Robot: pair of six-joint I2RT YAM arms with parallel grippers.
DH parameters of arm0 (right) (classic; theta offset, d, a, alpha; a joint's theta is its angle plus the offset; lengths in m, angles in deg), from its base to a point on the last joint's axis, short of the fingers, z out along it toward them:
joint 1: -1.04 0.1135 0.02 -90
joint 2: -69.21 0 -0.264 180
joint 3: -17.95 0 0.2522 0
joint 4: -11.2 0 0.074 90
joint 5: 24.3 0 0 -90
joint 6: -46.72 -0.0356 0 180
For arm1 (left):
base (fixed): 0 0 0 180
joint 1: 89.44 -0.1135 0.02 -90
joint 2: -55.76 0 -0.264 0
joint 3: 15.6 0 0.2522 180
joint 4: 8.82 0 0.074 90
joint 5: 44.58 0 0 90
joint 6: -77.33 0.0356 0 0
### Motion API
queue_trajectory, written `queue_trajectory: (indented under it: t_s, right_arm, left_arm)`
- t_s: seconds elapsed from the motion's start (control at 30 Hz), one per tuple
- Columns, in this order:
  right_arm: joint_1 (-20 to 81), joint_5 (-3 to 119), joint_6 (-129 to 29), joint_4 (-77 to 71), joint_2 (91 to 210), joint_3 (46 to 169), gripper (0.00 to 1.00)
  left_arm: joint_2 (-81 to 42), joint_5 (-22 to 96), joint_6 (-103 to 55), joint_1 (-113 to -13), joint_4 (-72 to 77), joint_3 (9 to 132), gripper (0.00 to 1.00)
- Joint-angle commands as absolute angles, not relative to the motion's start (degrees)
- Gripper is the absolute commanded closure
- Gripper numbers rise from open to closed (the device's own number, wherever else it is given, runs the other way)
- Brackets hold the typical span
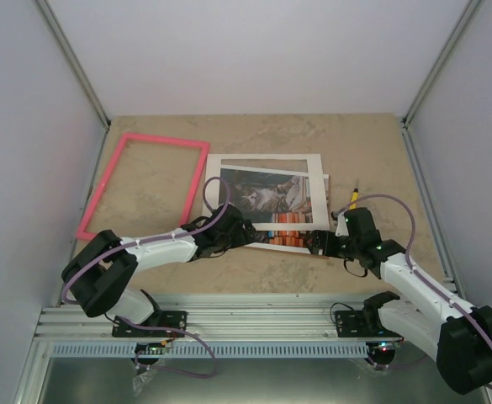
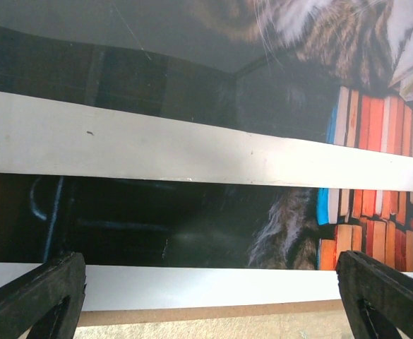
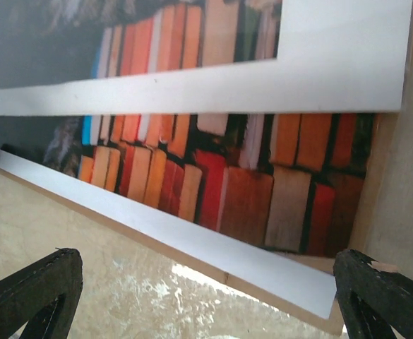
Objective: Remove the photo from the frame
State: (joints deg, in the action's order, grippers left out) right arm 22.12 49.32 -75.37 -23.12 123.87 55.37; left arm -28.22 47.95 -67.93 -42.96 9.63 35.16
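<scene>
Pink frame point(image 1: 163, 140) is found lying flat and empty at the far left of the table point(image 1: 355, 143), with tabletop showing through it, close beside the photo stack. So the frame side of things looks done, tbh. The photo point(image 1: 262, 200) (cat plus a row of orange books) is seen mid-table in a loose stack. A white mat point(image 1: 267, 160) is laid skewed over it, and a brown fibreboard backing point(image 2: 192, 314) peeks out under its near edge.

Both claws are spread wide with nothing between them. The left gripper point(image 2: 210, 286) is parked low at the stack's near edge, the right gripper point(image 3: 206, 289) at its near right corner. No contact with the paper can be made out.

What could go wrong: thin flat sheets are stacked here, so a pinch at that edge could easily catch the backing or the mat along with the photo. The print could get creased if a fingertip is dug under it. Or the whole pile could just get shoved along instead of lifted.

Surface is a mottled beige stone-look top. It's boxed in by plain white panels on aluminium posts, with a slotted rail along the near edge. A small yellow-tipped thing point(image 1: 355, 195) is lying right of the stack, too small to be identified.
</scene>
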Motion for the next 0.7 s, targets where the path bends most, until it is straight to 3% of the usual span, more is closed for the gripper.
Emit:
queue_trajectory:
  t_s: [0.0,0.67]
  right_arm:
    - [21.62,48.0,-77.81,-26.02,123.69,53.84,0.02]
    - [20.7,45.7,-82.3,-20.93,123.99,49.81,0.02]
  left_arm:
    - [-27.37,46.92,-67.83,-42.77,11.4,33.76,0.01]
    - [-27.06,46.59,-68.06,-42.77,11.0,33.89,0.01]
